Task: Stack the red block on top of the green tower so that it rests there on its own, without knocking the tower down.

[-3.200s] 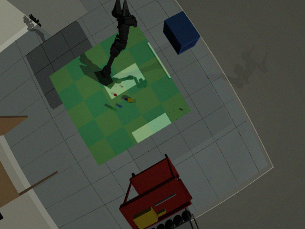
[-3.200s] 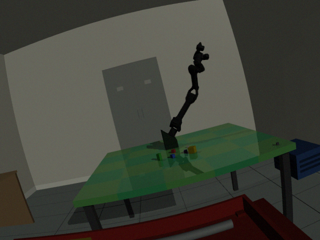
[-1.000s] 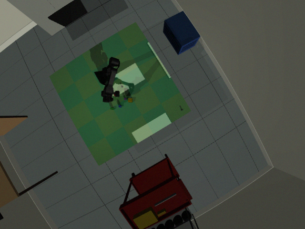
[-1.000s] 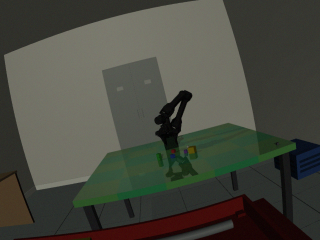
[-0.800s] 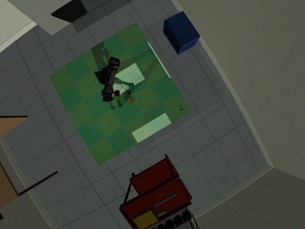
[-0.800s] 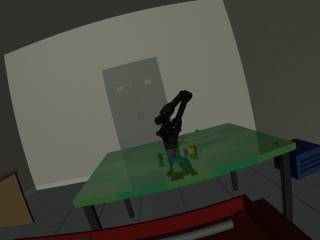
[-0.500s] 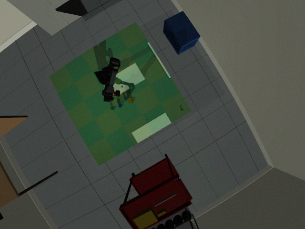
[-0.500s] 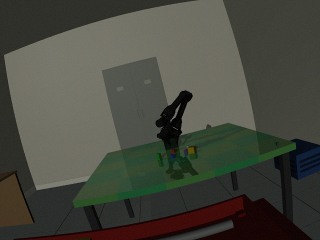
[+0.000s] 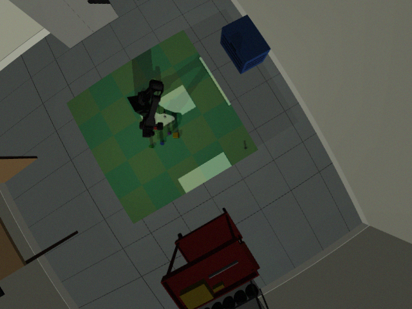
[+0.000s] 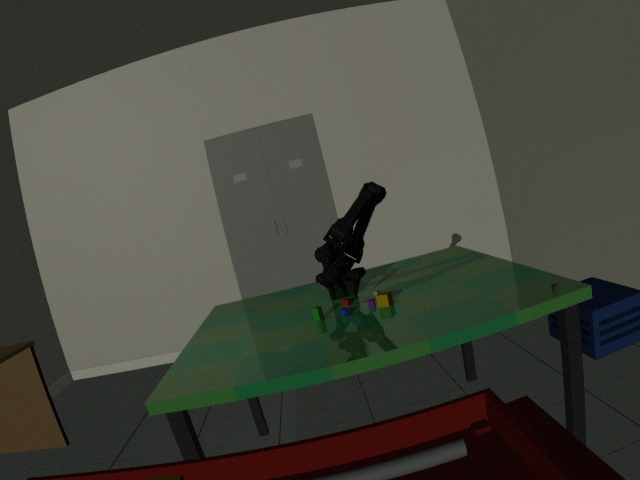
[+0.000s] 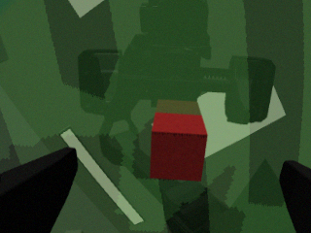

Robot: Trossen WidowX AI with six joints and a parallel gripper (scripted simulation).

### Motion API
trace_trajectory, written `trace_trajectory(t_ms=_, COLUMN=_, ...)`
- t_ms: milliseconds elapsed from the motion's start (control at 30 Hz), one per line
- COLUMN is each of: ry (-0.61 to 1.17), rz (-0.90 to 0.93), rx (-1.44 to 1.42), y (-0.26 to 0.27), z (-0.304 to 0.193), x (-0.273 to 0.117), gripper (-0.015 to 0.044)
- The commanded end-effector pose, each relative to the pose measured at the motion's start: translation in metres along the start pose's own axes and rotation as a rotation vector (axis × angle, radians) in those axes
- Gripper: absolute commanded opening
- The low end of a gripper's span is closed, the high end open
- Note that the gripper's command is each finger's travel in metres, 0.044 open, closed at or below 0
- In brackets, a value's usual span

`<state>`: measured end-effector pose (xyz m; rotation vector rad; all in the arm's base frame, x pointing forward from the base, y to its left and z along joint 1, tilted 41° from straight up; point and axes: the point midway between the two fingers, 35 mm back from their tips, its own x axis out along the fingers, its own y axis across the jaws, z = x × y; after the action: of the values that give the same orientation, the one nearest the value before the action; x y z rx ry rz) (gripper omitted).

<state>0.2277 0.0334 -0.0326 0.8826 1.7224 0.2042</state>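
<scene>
While the gripper [image 11: 170, 220] hangs spread wide and empty, the red block [image 11: 178, 147] lies on the desk [image 10: 465, 320] just below it.

Judging from this, the step in hand is the approach for the grasp; next the fingers should go down on both sides of the block and close. The green tower [image 10: 317, 313] stands near, beside the blue block [image 10: 344, 312].

Table top [image 10: 465, 289]: glossy, mirror-like green checker finish; arm reflection seen in it. Red block [image 11: 178, 147]: smooth, matt, plain faces, reflected faintly at its 12 o'clock. Gripper [image 11: 175, 220] fingers: matt black, plastic-looking. Arm [image 10: 356, 222]: dull black, w/ slight sheen. Green tower [image 10: 318, 313]: smooth, flat colour. Table legs [image 10: 572, 356]: dark, matt, metal-looking. Floor tiles [image 9: 282, 206]: grey, matt.
</scene>
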Motion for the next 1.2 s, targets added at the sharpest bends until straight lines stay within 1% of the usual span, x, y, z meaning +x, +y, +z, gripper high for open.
trace_trajectory(t_ms=0, ry=0.0, rz=0.006, rx=0.007, y=0.001, z=0.0, x=0.007, gripper=0.044)
trace_trajectory(t_ms=367, ry=0.001, rz=0.007, rx=0.006, y=0.001, z=-0.001, x=0.023, gripper=0.044)
trace_trajectory(t_ms=833, ry=0.001, rz=0.007, rx=0.006, y=0.001, z=-0.001, x=0.023, gripper=0.044)
trace_trajectory(t_ms=1167, ry=0.001, rz=0.007, rx=0.006, y=0.001, z=-0.001, x=0.023, gripper=0.0177)
